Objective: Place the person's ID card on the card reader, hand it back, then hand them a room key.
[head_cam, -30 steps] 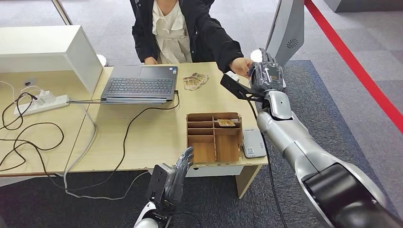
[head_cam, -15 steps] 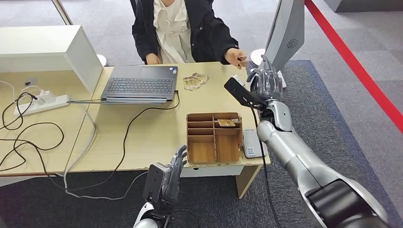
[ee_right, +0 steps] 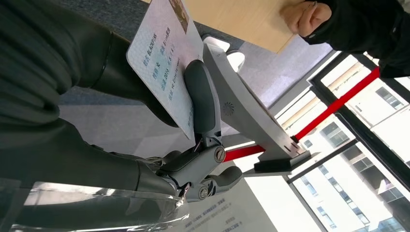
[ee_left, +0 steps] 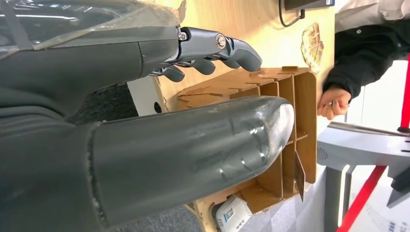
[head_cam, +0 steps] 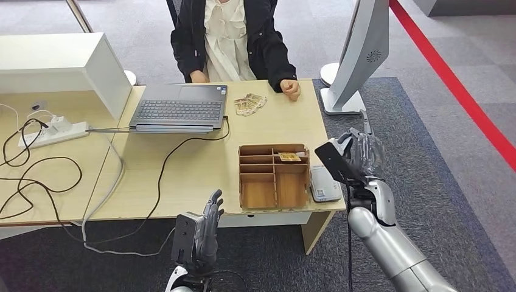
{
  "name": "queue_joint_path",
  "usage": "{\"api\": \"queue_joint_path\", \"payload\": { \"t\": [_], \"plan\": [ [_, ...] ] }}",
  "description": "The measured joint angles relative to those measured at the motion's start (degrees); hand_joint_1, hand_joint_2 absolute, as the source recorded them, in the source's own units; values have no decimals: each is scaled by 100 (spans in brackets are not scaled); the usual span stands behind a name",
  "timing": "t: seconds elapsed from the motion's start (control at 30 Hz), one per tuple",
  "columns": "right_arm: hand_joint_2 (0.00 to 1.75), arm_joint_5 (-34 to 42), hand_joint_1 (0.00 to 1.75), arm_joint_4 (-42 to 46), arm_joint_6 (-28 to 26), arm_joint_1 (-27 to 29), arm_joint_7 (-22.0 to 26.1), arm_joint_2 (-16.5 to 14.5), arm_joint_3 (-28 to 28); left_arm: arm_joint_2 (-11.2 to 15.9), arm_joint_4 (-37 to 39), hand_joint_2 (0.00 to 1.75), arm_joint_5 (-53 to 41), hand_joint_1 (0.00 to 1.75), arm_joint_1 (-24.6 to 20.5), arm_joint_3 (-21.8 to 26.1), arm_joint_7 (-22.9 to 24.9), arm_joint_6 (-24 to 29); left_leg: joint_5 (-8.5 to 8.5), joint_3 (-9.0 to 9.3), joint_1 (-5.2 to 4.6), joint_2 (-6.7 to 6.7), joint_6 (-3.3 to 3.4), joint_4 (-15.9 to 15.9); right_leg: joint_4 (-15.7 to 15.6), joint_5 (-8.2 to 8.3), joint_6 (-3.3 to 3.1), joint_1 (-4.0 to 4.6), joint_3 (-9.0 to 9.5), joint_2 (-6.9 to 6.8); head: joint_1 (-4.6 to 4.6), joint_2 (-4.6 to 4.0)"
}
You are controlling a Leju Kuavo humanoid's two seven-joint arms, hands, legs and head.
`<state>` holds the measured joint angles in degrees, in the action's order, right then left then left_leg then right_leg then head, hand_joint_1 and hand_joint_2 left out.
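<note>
- One thin ID card [ee_right: 167, 58] is pinched flat between thumb and fingers of the right hand [head_cam: 359, 159], held up off the desk's right edge.
- Light, stiff and probably slick plastic is what's being dealt with; a grip on one short end would leave the rest free to be laid flat.
- From that hand, the card reader [head_cam: 324, 183] is found at about 8 o'clock, just beside the wooden organizer [head_cam: 274, 176] and close to the desk [head_cam: 201, 164] corner.
- Little room is left there: organizer wall on one side, desk edge on the other, monitor stand [head_cam: 341, 100] at 12 o'clock.
- Fingers of the left hand [head_cam: 204, 228] are held straight with nothing in them, below the front edge.
- The person's hand [head_cam: 291, 89] is rested at 11 o'clock.
</note>
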<state>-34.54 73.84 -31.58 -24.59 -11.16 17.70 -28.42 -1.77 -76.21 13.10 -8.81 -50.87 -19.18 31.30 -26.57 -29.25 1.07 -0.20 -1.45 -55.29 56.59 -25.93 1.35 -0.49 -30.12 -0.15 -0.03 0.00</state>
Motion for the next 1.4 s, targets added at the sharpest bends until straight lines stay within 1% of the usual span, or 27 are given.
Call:
{"api": "queue_joint_path", "payload": {
  "t": [0.27, 0.4, 0.57, 0.7, 0.9, 1.1, 1.4],
  "plan": [
    [175, -180, 175, 699, 90, 638, -28, 158, 679, 24, -7, 0, 41, 0, -55, -136, 8, -222, 0, 1, -1, 0, 0, -1, 0, 1, 0, -2, 0, 0, -1, 0],
    [175, -277, 175, 858, 345, 845, -137, 193, 894, 31, -7, 0, 36, 0, -78, -185, 41, -281, 0, 0, -1, 1, 0, 0, 0, 1, 0, -2, 0, 0, -2, 0],
    [175, -366, 175, 834, 855, 893, -280, 195, 998, 39, -10, 0, 30, 0, -120, -263, 141, -355, 0, -1, -1, 1, 0, 1, 0, 1, 0, -2, 0, 0, -2, 0],
    [175, -320, 175, 477, 938, 806, -177, 155, 996, 39, -41, 0, 25, 0, -144, -297, 195, -385, 1, -3, -1, 0, 0, 1, 0, 1, 0, -2, 1, 0, -1, 0],
    [175, 8, 175, -411, 823, 513, 92, 72, 985, 39, -46, 0, 42, 0, -203, -386, 150, -508, 1, -4, -2, -1, 0, 0, 0, 1, 1, -3, 0, -1, -2, 0],
    [175, 198, 175, -1191, 758, 280, 245, 14, 970, 38, -44, 0, 43, 0, -228, -415, 99, -673, 0, -5, -3, -1, 0, 1, 0, 0, 1, -3, -2, -1, -2, 0],
    [175, 328, 175, -2034, 676, 7, 489, -153, 923, 32, -26, 0, 41, 0, -238, -415, 43, -706, 1, -5, -2, -1, 0, 1, 1, 1, 1, -2, -3, -1, -2, 0]
  ]
}}
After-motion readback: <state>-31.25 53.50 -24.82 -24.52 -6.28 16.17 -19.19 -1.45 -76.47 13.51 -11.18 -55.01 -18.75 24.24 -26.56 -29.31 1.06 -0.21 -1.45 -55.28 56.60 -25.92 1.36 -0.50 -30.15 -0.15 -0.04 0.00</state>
